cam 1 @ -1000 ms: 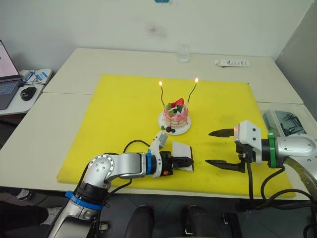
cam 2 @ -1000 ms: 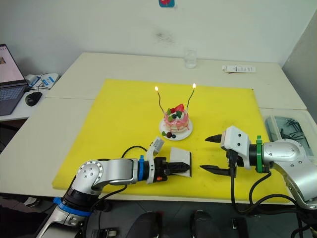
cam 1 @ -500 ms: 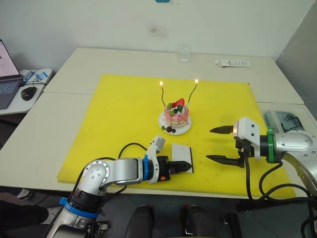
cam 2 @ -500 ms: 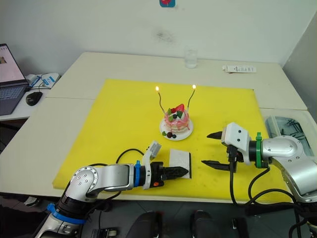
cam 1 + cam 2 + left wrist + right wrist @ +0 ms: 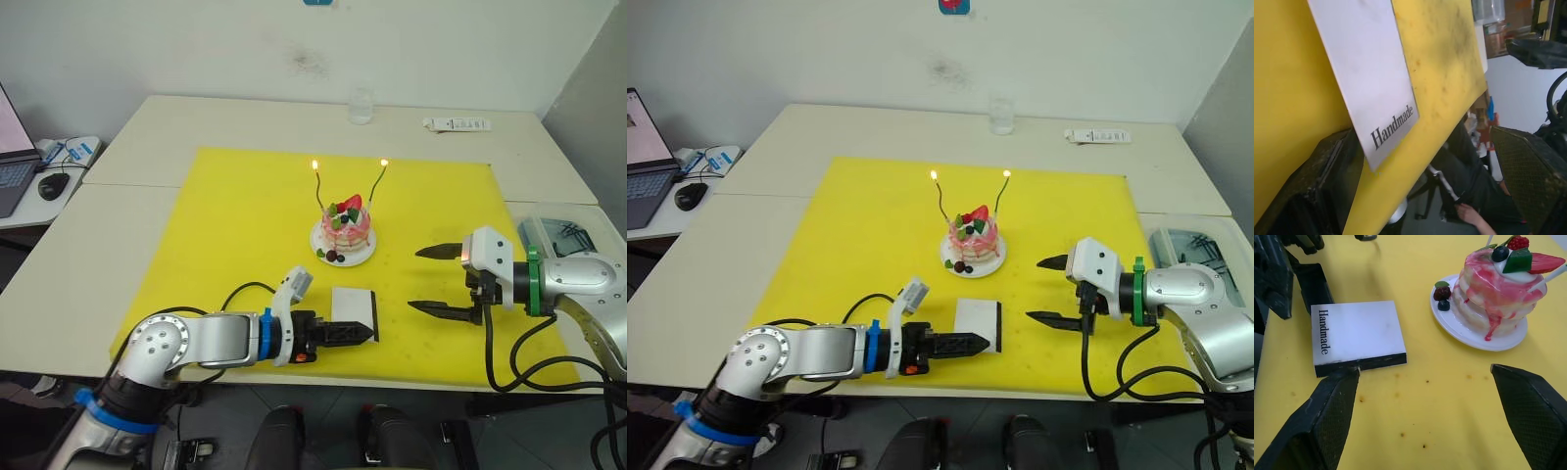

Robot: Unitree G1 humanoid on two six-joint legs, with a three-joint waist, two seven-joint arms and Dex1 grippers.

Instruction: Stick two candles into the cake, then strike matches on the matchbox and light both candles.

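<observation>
The pink cake [image 5: 344, 227] stands on its white plate [image 5: 345, 258] mid-mat, with both candles stuck in it. The left candle [image 5: 320, 188] and the right candle [image 5: 377, 183] each carry a small flame. In front of the cake the white matchbox [image 5: 354, 305] lies flat on the mat, "Handmade" facing up [image 5: 1393, 128]. My left gripper [image 5: 351, 334] is open at the matchbox's near edge, one finger [image 5: 1317, 191] beside the box and nothing gripped. To the right of the box, my right gripper [image 5: 419, 280] hangs open and empty. The matches are out of view.
A yellow mat [image 5: 235, 215] covers the middle of the pale table. A clear glass [image 5: 362, 106] and a white remote [image 5: 458, 124] sit at the far edge. A clear bin [image 5: 563, 235] stands at the right, a mouse [image 5: 54, 184] at the left.
My left gripper opened, let go of the matchbox and drew back a little toward me; the box stays on the mat. The right gripper stays open, nearly still.
</observation>
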